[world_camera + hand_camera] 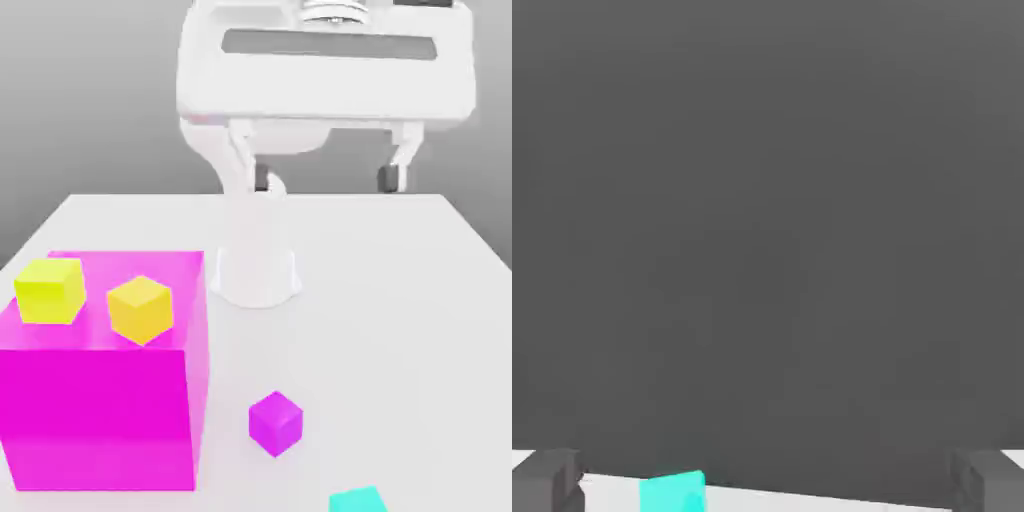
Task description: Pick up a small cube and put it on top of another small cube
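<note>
Two dark fingertips are hanging spread wide apart at the upper middle of your exterior view, so your white two-finger gripper is sitting released with nothing between the jaws. It's hovering well above the white table, in front of the arm's white base column.

Your target, the tiny teal plain cube, is lying on the table at the bottom edge, right of centre, partly cut off by the frame. In the hand view it's showing again low in the picture, nearer one dark finger than the other.

The tiny purple cube is resting on the table up and to the left of the teal one, near but apart. The big magenta block is filling the lower left, carrying a yellow-green cube and an orange-yellow cube on its top face, side by side, not touching.
</note>
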`<action>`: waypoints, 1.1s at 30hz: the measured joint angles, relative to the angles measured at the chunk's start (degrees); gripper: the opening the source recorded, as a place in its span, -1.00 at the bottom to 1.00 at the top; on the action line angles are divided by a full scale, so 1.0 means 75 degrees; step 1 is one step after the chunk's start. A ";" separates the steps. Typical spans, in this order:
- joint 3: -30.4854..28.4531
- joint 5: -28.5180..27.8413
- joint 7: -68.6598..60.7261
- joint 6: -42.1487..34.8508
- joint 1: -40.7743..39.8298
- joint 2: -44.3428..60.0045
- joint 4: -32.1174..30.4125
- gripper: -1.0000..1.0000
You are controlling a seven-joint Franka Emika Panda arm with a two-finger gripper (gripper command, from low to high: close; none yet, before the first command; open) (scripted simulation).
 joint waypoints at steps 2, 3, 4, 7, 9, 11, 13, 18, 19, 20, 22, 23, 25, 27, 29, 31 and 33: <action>0.0062 -0.0050 0.0010 0.0151 0.0052 0.0554 0.0022 0.00; 0.0082 -0.0078 0.0016 0.0228 0.0085 0.0832 0.0032 0.00; 0.0096 -0.0104 0.0022 0.0305 0.0131 0.1109 0.0043 0.00; 0.0125 -0.0170 0.0030 0.0534 0.0238 0.1940 0.0075 0.00; 0.0154 -0.0210 0.0031 0.0688 0.0286 0.2493 0.0096 0.00; 0.0195 -0.0241 0.0023 0.0839 0.0334 0.3047 0.0117 0.00; 0.0228 -0.0272 0.0021 0.0994 0.0396 0.3600 0.0138 0.00; 0.0098 -0.0469 0.0145 0.1862 0.0564 0.4985 0.0351 0.00; 0.0061 -0.0499 0.0166 0.2014 0.0596 0.5181 0.0390 -1.00; 0.0061 -0.0499 0.0166 0.2014 0.0596 0.5181 0.0390 -1.00; 0.0063 -0.0499 0.0166 0.2015 0.0595 0.5181 0.0390 -1.00; 0.0063 -0.0499 0.0166 0.2015 0.0594 0.5181 0.0390 -1.00; 0.0047 -0.0517 0.0180 0.2091 0.0607 0.5280 0.0410 -1.00; 0.0085 -0.0457 0.0138 0.1877 0.0582 0.5008 0.0352 -1.00; 0.0164 -0.0360 0.0065 0.1493 0.0522 0.4524 0.0252 -1.00; 0.0193 -0.0221 0.0170 0.1197 0.0491 0.4049 0.0077 -1.00; 0.0116 -0.0031 0.0680 0.1164 0.0511 0.3691 -0.0237 -1.00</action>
